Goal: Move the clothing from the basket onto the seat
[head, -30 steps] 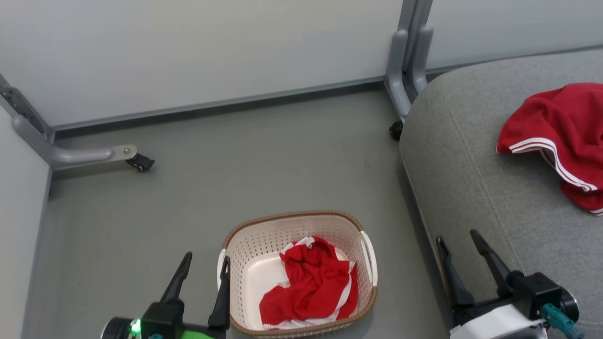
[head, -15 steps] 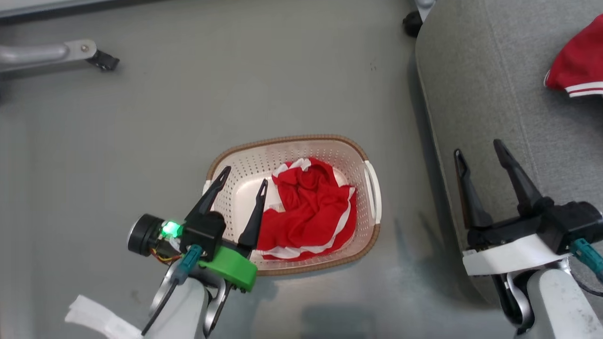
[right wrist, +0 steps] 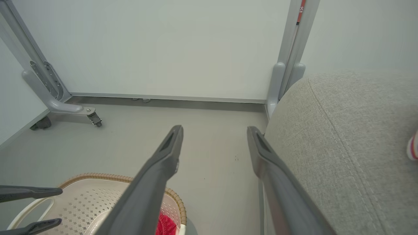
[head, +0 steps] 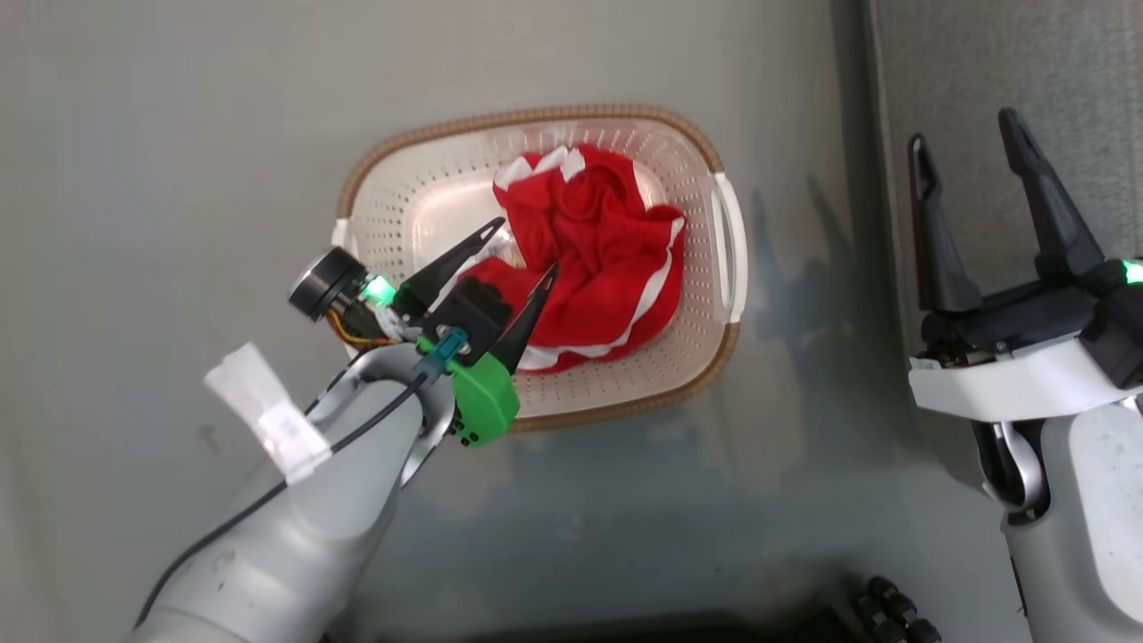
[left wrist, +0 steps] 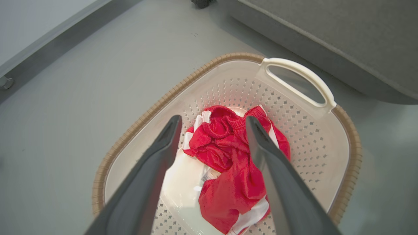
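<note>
The left claw [head: 527, 244] hung spread over the crumpled red white-trimmed garment [head: 598, 241] in the cream perforated plastic basket [head: 420, 192]; it looked soft and light, best pinched at a raised fold.

Red, white-striped clothing [head: 594, 254]; cream basket [head: 420, 192], brown rim; grey seat [head: 973, 80].

You see the right hand [right wrist: 214, 130] by the basket's [right wrist: 98, 177] right end, fingers spread wide, bare floor [right wrist: 212, 156] between them. Red clothing [right wrist: 166, 225] lies inside the basket, at that end. Seat [right wrist: 343, 130] stands right of the basket, apart from it. Left hand [right wrist: 60, 206] reaches over the basket's left end, fingers apart. Caster leg [right wrist: 91, 112] sits beyond the basket.
</note>
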You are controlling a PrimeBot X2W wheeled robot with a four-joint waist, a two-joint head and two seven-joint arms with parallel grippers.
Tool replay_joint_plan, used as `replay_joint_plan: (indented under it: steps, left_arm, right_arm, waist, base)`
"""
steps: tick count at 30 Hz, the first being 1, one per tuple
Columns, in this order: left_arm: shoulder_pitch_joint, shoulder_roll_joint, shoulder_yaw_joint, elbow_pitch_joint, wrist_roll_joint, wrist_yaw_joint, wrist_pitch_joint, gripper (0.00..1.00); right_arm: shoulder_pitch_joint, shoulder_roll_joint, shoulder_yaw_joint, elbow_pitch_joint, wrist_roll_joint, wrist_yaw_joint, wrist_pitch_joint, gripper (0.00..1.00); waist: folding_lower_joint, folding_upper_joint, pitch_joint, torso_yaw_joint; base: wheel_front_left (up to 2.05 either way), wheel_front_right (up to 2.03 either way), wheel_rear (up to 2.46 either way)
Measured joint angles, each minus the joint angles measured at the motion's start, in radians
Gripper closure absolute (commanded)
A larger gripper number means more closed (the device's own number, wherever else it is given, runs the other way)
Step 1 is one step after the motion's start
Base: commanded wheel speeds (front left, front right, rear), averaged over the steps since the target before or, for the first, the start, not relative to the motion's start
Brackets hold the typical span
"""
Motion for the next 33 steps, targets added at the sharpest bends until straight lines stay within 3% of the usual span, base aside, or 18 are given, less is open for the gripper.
replay_joint_plan:
  steps: [7, 17, 33]
  left_arm:
    - [-0.175, -0.003, -0.266, 0.219, -0.101, 0.000, 0.000, 0.00]
    - [-0.331, -0.002, -0.493, 0.373, -0.227, 0.000, 0.000, 0.00]
    - [-0.460, -0.021, -0.563, 0.503, -0.294, 0.000, 0.062, 0.00]
  right_arm:
    - [-0.066, -0.011, 0.015, -0.037, -0.005, 0.000, 0.000, 0.00]
    - [-0.093, 0.021, 0.054, -0.080, -0.003, 0.000, 0.000, 0.00]
    - [-0.120, 0.003, 0.108, -0.196, 0.003, 0.000, 0.000, 0.00]
  waist:
    - [0.0000, 0.0000, 0.130, -0.018]
    - [-0.0001, 0.0000, 0.247, -0.069]
    - [-0.0001, 0.0000, 0.406, -0.107]
  base:
    - [0.00, 0.00, 0.00]
    - [0.00, 0.00, 0.00]
    - [0.00, 0.00, 0.00]
